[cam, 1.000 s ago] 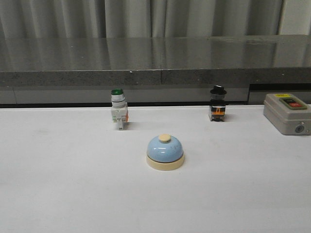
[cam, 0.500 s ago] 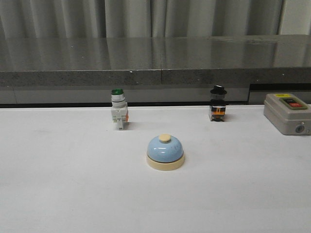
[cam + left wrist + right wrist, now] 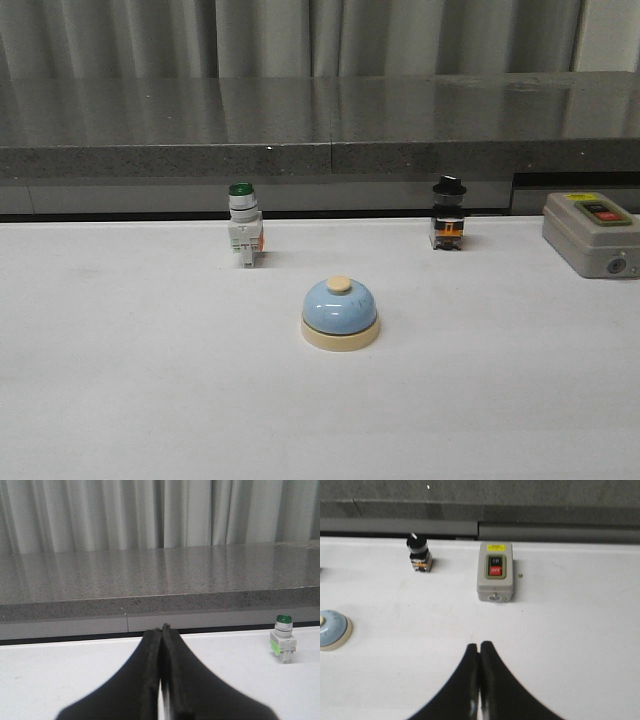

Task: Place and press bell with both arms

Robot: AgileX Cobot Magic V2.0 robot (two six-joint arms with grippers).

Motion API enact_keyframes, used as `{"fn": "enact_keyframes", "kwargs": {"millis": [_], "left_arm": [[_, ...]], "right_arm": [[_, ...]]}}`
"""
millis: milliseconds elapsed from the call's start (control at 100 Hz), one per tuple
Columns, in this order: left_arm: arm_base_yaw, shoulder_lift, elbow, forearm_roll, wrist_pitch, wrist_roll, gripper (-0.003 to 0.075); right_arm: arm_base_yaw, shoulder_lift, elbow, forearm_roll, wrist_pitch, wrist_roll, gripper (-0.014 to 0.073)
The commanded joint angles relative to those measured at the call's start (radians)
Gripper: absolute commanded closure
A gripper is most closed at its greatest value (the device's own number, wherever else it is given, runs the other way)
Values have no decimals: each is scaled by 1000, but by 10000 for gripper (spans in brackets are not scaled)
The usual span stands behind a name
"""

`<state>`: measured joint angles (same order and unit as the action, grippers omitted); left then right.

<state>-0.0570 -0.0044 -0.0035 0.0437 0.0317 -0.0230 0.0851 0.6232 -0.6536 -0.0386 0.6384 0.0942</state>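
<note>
The light-blue bell (image 3: 340,313) with its cream base and cream knob stands upright in the middle of the white table (image 3: 120,400). Its edge also shows in the right wrist view (image 3: 333,630). Neither arm shows in the front view. My left gripper (image 3: 161,628) is shut and empty, well above the table, and the bell is out of its view. My right gripper (image 3: 479,644) is shut and empty above the table, with the bell off to one side and apart from it.
A green-capped white push-button (image 3: 244,228) stands behind the bell to the left and shows in the left wrist view (image 3: 283,639). A black-knobbed switch (image 3: 448,215) stands back right. A grey box with buttons (image 3: 592,234) sits at the far right. A grey stone ledge (image 3: 320,130) runs along the back.
</note>
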Motion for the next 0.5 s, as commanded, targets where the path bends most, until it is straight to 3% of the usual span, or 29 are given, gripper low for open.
{"fn": "enact_keyframes", "kwargs": {"millis": [0, 490], "left_arm": [[2, -32, 56, -8, -84, -8, 741], [2, -32, 56, -8, -84, -8, 741]], "right_arm": [[-7, 95, -83, 16, 7, -7, 658], [5, 369, -137, 76, 20, -8, 658]]}}
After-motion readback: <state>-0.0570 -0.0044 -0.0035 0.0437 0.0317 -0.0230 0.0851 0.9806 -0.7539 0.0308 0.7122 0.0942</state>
